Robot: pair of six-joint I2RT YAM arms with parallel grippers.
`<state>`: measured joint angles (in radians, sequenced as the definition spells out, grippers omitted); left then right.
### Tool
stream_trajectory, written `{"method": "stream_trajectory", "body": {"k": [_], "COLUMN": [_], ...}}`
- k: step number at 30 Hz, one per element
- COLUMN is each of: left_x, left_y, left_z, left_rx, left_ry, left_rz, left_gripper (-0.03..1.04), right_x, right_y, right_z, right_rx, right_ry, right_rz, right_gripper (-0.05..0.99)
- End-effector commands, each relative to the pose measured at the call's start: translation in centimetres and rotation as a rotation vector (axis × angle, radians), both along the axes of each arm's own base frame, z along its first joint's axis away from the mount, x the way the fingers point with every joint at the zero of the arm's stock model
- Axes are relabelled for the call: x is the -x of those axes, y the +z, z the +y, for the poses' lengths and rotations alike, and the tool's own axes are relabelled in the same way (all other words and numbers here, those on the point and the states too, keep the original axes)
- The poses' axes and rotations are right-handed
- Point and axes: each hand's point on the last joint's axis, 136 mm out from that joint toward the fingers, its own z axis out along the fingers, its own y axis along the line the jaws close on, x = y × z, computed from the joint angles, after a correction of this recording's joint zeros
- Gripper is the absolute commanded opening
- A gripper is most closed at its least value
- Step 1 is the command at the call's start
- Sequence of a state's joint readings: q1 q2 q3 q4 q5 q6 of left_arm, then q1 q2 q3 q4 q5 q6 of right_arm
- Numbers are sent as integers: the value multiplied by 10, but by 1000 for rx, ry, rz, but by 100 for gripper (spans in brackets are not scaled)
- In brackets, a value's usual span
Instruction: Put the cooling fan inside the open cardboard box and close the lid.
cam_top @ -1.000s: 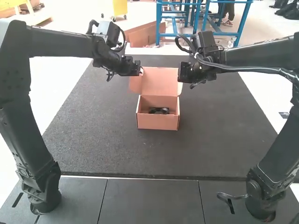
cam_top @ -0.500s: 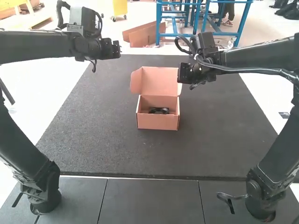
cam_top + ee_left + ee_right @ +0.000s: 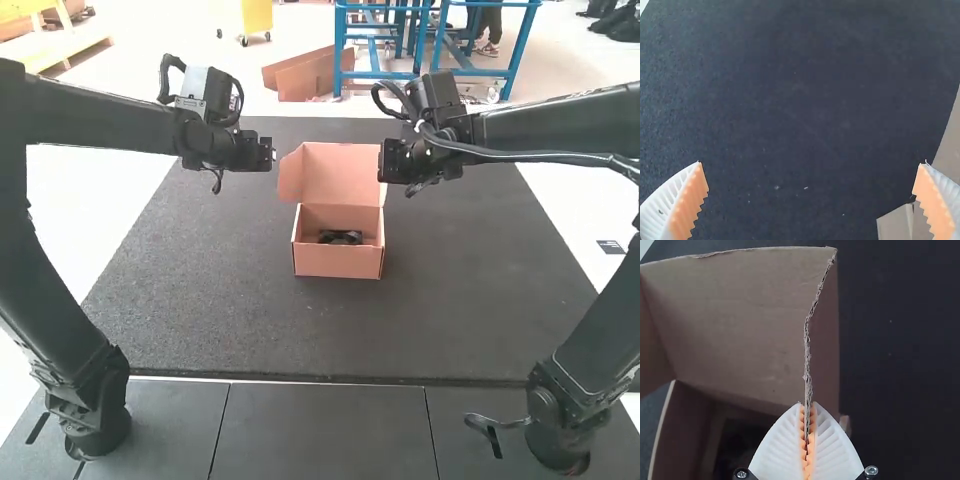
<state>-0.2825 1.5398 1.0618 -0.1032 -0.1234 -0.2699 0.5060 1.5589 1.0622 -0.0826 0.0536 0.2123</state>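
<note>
**Mia:** Where is the fan (image 3: pixel 340 237)?

**Ben:** It is down in the box (image 3: pixel 338 262), on the mat (image 3: pixel 200 290). The lid (image 3: pixel 335 172) stands up, not closed yet.

**Mia:** What are the grippers doing?

**Ben:** The right gripper (image 3: pixel 807 412) is squeezed tight on the lid's right flap (image 3: pixel 822 365). The left gripper (image 3: pixel 807 205) has its fingers spread wide and holds nothing. It hangs just beside the left flap (image 3: pixel 290 172).

**Mia:** What could go wrong?

**Ben:** I think the box is light. If the right gripper pulls the lid down hard, the box could slide or tip, because nothing holds it. The thin flap could bend or rip in that tight pinch. The flaps could also stay outside the box, and then the lid won't shut.
</note>
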Motion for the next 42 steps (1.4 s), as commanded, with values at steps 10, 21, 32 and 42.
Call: {"method": "stream_trajectory", "body": {"k": [10, 21, 32, 42], "left_x": [3, 12, 31, 49], "left_y": [-14, -19, -32, -42], "left_z": [-29, -47, -67, -84], "left_rx": [9, 22, 31, 17], "left_ry": [-91, -151, -225, -275], "left_rz": [27, 51, 103, 139], "left_gripper": [97, 97, 97, 97], "right_x": [14, 22, 36, 48], "right_y": [13, 7, -2, -18], "right_z": [6, 6, 9, 8], "right_rx": [-12, -11, 3, 19], "right_ry": [37, 50, 76, 95], "right_rz": [-50, -55, -53, -21], "right_gripper": [-2, -2, -2, -2]}}
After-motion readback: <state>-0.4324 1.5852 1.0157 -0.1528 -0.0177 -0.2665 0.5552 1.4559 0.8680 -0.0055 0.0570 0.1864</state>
